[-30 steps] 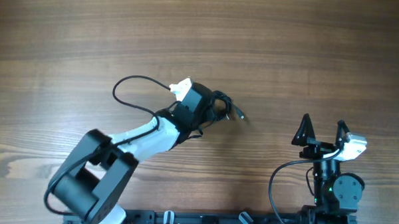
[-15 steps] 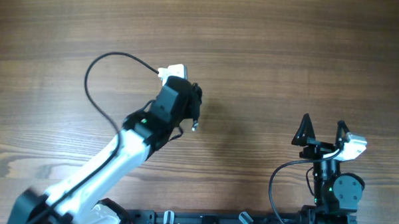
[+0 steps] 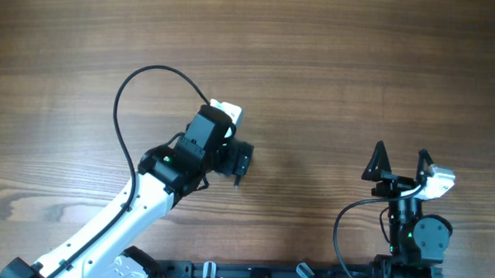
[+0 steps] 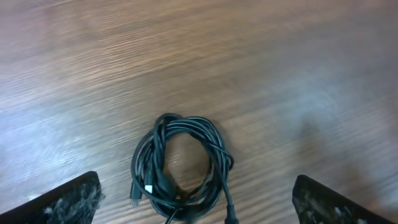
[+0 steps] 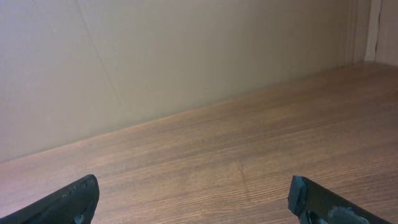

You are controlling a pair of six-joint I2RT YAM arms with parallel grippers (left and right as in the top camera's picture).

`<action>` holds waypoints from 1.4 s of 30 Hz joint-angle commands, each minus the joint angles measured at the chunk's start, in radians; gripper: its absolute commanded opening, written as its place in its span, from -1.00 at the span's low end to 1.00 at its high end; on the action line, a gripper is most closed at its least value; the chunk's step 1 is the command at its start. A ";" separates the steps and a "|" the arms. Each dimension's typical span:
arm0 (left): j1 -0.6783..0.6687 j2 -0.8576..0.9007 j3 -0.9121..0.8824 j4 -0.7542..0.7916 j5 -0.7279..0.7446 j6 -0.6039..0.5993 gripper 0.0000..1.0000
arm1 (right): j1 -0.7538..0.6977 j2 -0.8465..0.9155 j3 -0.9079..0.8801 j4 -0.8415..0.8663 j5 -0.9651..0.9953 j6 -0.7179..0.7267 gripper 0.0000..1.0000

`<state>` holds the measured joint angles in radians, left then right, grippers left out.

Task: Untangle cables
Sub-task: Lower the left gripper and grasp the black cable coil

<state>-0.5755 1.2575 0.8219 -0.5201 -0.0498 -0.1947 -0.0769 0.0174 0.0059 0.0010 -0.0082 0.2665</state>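
The cables (image 4: 185, 124) lie on the wooden table as one small black coiled bundle with plug ends. In the left wrist view the bundle rests low in the frame, between the spread fingers, touching neither. My left gripper (image 4: 196, 188) is open above it. From overhead the left gripper (image 3: 230, 155) covers most of the bundle, and only a plug end of the cables (image 3: 237, 181) pokes out below it. My right gripper (image 3: 401, 153) stands open near the table's front right, with nothing between its fingers (image 5: 74, 199).
The left arm's thicker black wire (image 3: 127, 89) arcs over the table behind the wrist. The right arm's base (image 3: 413, 236) sits at the front edge. A pale wall (image 5: 186, 56) rises beyond the table in the right wrist view.
My left gripper shut on the bundle, carried it left and toward the front, then opened. The bundle now lies free on the table. The right arm has not moved.
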 commanded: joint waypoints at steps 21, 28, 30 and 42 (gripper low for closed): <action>0.045 0.241 0.001 0.050 -0.042 -0.334 0.45 | -0.005 -0.010 -0.001 0.004 -0.016 -0.002 0.99; 0.116 0.255 0.001 0.011 -0.039 -0.043 0.45 | -0.005 -0.010 -0.001 0.004 -0.016 -0.002 0.99; 0.125 0.277 0.001 0.017 -0.003 0.033 0.38 | -0.005 -0.010 -0.001 0.005 -0.016 -0.002 0.99; 0.125 0.412 0.001 0.085 0.106 0.082 -0.92 | -0.005 -0.010 -0.001 0.004 -0.016 -0.002 0.99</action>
<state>-0.4530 1.6390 0.8242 -0.4351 0.0441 -0.1303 -0.0769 0.0174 0.0059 0.0006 -0.0082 0.2665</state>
